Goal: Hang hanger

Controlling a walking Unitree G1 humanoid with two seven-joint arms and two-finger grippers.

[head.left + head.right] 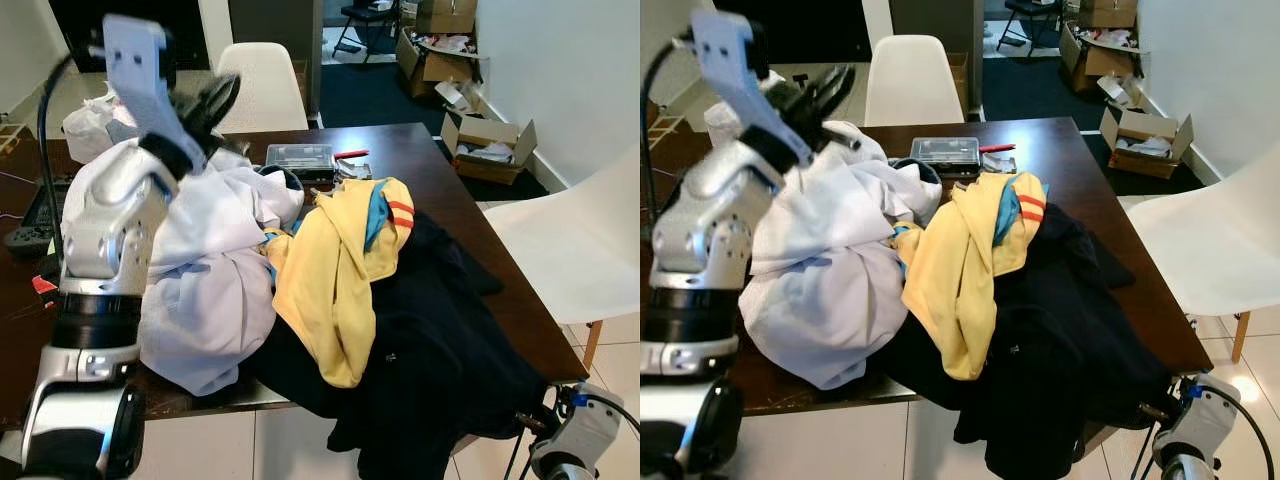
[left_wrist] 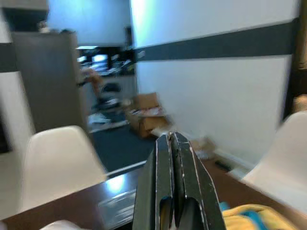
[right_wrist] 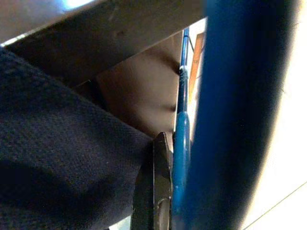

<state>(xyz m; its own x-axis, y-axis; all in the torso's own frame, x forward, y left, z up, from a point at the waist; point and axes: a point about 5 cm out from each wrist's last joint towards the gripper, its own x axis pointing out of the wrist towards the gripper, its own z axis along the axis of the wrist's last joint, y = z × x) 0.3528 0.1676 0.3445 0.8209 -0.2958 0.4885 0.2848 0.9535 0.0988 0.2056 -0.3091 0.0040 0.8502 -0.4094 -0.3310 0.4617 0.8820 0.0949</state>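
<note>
the right pincer (image 3: 165, 191) hangs low by the near right corner of the dark wooden surface (image 1: 420, 160), clenched on a thin blue hanger (image 3: 181, 158), beside dark woven cloth. on the surface lie three heaped garments: a navy one (image 1: 440, 340) draping over the near edge, a soft yellow one (image 1: 335, 270) with blue and orange trim, a crumpled white one (image 1: 215, 270). the left pincer (image 2: 173, 143) is raised above the white garment, fingers pressed together, empty. beyond sit a clear plastic box (image 1: 300, 158), two white moulded chairs (image 1: 262, 85) and open cardboard boxes (image 1: 485, 145). no writing is legible.
</note>
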